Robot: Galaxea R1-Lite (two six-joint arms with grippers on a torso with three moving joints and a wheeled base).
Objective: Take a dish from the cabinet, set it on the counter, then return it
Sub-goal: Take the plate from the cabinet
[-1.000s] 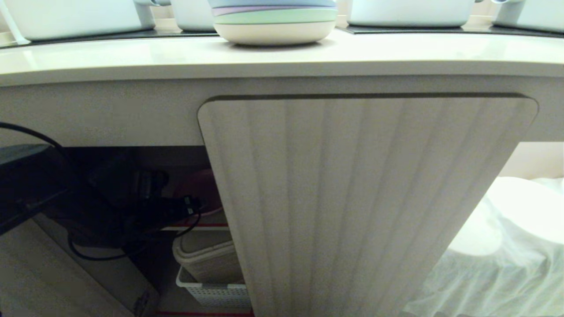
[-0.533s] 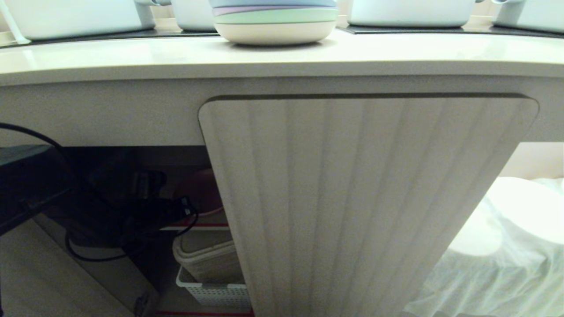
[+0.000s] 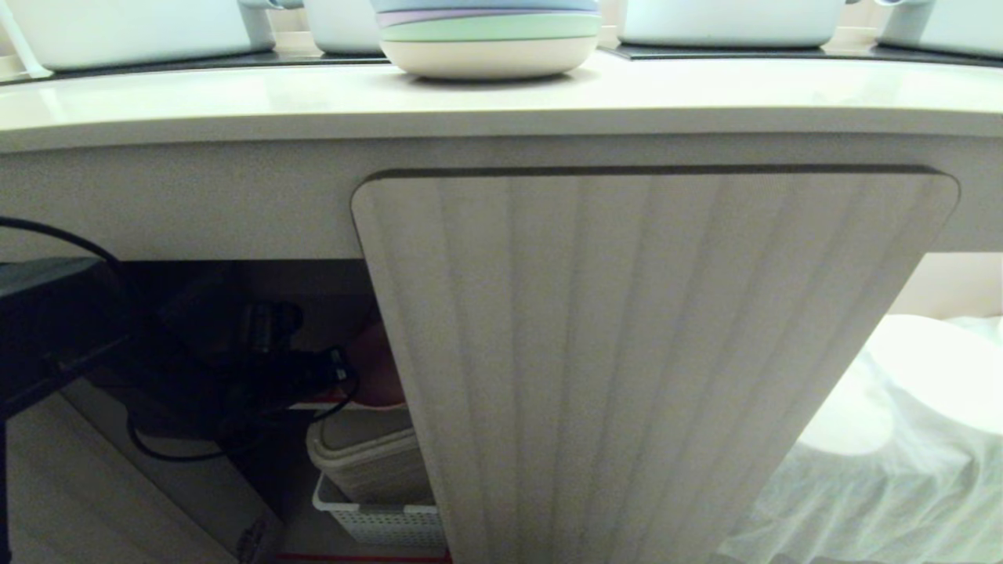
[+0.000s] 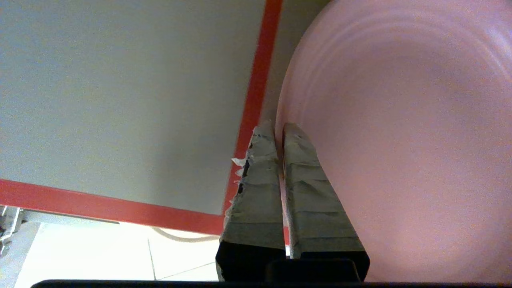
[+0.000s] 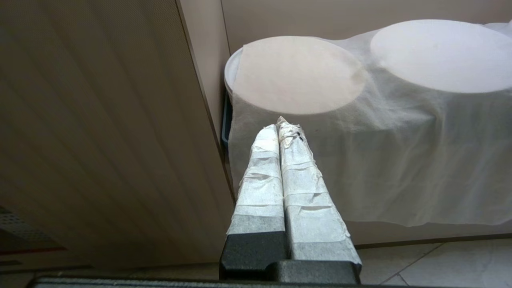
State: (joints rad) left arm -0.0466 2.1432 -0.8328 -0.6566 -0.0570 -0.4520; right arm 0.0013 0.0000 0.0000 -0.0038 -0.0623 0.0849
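Left arm (image 3: 70,329) enters from the left edge of the head view and reaches into the open side of the cabinet (image 3: 627,352), under the counter (image 3: 501,98). Its dark wrist and looped cable sit in the shadowed opening, level with the upper shelf.

Left gripper (image 4: 280,128): jaws closed on the rim of the dish (image 4: 400,140). Wrist view shows the two taped fingers (image 4: 256,188) pressed nearly together with the thin pink edge pinched between them, one finger on each face. The dish is inside the cabinet, at the red-edged front of the grey shelf (image 4: 120,100). In the head view only a small pink patch (image 3: 380,368) shows, just beside the gripper and partly hidden behind the left edge of the ribbed door (image 3: 627,352). Whether the dish rests on the shelf or is lifted clear cannot be told.

Right arm is outside the head view. Right gripper (image 5: 282,124): taped fingers closed against each other, holding nothing, pointing toward the cloth-covered white discs (image 5: 300,76) beside the right edge of the door.

A stack of pastel plates (image 3: 486,39) stands on the counter, above the door and near the front edge. Below the shelf: a beige bin (image 3: 368,458) in a white perforated basket (image 3: 376,521).
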